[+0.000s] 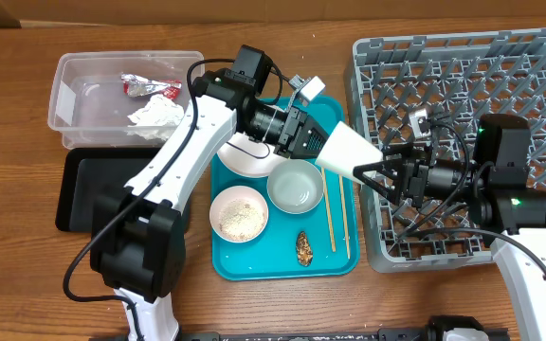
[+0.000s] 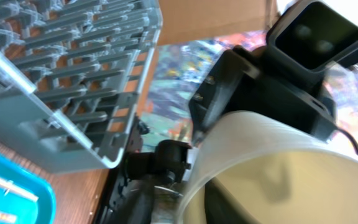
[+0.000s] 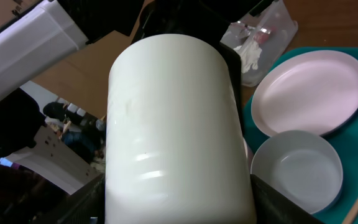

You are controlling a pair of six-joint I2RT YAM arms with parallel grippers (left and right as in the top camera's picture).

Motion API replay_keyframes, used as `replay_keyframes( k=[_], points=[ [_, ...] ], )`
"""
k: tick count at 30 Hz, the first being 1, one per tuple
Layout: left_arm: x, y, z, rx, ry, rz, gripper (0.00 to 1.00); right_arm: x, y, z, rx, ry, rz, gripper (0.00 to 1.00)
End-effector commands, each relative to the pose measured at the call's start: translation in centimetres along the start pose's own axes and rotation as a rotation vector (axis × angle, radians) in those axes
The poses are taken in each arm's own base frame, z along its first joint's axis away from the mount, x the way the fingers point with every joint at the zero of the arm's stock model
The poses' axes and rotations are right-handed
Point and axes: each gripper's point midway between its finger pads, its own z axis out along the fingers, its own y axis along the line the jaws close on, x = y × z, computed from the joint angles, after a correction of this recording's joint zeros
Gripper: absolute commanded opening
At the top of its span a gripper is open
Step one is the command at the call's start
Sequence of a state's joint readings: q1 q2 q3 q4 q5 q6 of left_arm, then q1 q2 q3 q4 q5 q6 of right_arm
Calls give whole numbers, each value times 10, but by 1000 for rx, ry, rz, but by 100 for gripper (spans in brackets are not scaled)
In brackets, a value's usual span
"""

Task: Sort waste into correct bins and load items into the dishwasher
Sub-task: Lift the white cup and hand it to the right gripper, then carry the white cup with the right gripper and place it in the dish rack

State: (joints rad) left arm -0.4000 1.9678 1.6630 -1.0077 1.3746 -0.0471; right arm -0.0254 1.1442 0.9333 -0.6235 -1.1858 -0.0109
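Observation:
A white cup [image 1: 349, 150] hangs on its side between the teal tray and the dishwasher rack [image 1: 500, 66]. My right gripper [image 1: 373, 172] is shut on its body, with the fingers [image 3: 82, 202] pressed against both sides of the cup [image 3: 173, 118]. My left gripper [image 1: 322, 142] straddles the cup's rim [image 2: 229, 146], one finger inside and one outside, and a gap shows beside the wall. On the teal tray lie a plate [image 1: 245, 163], an empty bowl [image 1: 296, 187], a bowl of pale crumbs [image 1: 239, 213], a brown lump [image 1: 303, 248] and chopsticks [image 1: 330, 213].
The clear tub [image 1: 74, 95] at the back left holds the foil wrapper [image 1: 150, 87] and the napkin [image 1: 157, 114]. The black tray [image 1: 83, 194] lies in front of it, partly under my left arm. The teal tray [image 1: 282, 265] sits mid-table.

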Motion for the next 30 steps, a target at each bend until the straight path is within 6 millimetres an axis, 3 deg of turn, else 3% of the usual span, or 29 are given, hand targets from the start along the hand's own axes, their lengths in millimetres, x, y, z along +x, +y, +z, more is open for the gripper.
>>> replay_keyframes(
  k=[1,6,9,12,16,18,21,26,30],
  points=[
    [1,34,-1,-195,2,-33,45,-5,-5,-2,59,-3,2,48],
    [12,95,-32,-587,-17,-176,54,10,-42,-8,278,28,93,40],
    [17,105,-57,-697,-41,-215,56,18,-73,-22,483,33,182,34],
    [22,110,-98,-843,-108,-282,57,18,-98,-50,691,-1,284,31],
    [29,102,-158,-1043,-232,-323,57,3,-113,-101,925,-99,392,29],
    [33,89,-188,-1135,-318,-330,58,-7,-114,-130,1015,-154,415,26],
    [36,67,-216,-1202,-423,-305,58,-18,-118,-174,1141,-238,453,19],
    [37,36,-230,-1217,-514,-243,59,-13,-131,-244,1335,-336,611,12],
    [39,31,-230,-1216,-522,-234,59,15,-149,-287,1437,-361,837,9]
  ],
)
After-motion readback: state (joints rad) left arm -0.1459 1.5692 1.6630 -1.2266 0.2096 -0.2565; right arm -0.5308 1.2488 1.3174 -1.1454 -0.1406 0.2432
